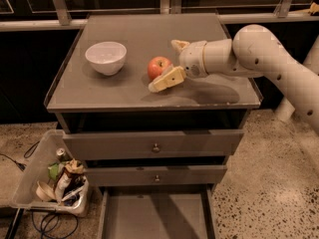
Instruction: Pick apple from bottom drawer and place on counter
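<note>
The small red apple (157,66) rests on the grey counter (134,31), right of centre. My gripper (164,65) reaches in from the right and is open. One cream finger (167,79) lies low in front of the apple and the other finger (178,45) stands behind it. The apple sits between them, near the fingertips. The bottom drawer (154,215) is pulled out at the foot of the cabinet, and the part of its grey floor in view is bare.
A white bowl (105,57) stands on the counter's left half. Two upper drawers with small knobs (156,147) are closed. A clear bin of trash (50,183) sits on the floor to the left, with cables beside it.
</note>
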Controlling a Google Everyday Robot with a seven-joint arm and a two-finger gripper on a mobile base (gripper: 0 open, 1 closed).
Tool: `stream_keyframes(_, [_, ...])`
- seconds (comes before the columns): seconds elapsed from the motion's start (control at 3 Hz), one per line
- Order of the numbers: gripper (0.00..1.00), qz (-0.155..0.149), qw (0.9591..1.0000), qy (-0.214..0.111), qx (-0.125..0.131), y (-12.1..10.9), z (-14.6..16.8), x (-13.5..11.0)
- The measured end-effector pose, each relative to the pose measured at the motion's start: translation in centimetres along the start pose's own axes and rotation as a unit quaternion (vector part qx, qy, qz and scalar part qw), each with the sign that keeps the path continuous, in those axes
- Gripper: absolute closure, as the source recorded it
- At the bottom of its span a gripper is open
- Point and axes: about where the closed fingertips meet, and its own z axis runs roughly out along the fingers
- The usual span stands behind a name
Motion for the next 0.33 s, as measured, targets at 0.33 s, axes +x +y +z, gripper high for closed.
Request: stream_keyframes(0.33, [0.00,0.000,1.0000,0.000,0.000,0.00,0.00,0.00])
